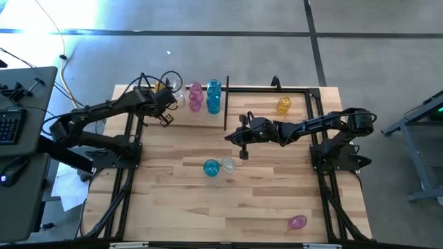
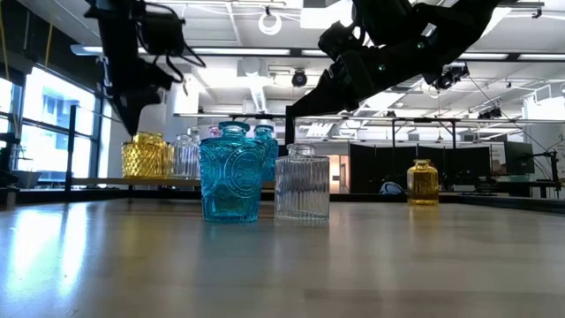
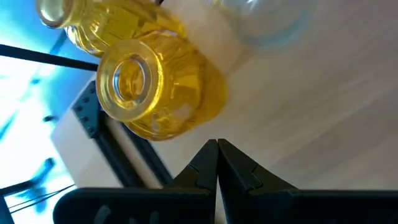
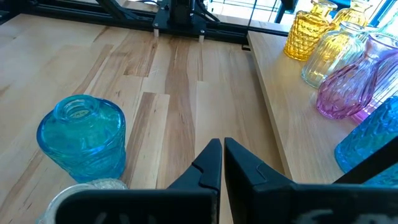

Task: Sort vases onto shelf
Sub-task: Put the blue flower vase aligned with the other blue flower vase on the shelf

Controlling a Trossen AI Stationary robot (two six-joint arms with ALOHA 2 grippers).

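On the shelf (image 1: 266, 88), left of its upright divider, stand two yellow vases (image 3: 155, 87), two clear ones (image 1: 178, 98), two pink ones (image 1: 195, 97) and two blue ones (image 1: 213, 95). Right of the divider stands one yellow vase (image 1: 284, 104). A blue vase (image 4: 81, 137) and a clear ribbed vase (image 2: 302, 183) stand upright mid-table, and a pink vase (image 1: 297, 222) lies near the front right. My left gripper (image 3: 217, 155) hovers shut just in front of the yellow vases. My right gripper (image 4: 222, 155) hangs shut above the table, behind the blue and clear pair.
Bare wood lies between the shelf and the two mid-table vases and across the front left. Black frame rails (image 1: 128, 173) run down both table sides, with the arm bases on them. A desk with a keyboard (image 1: 10, 124) stands off the table's left.
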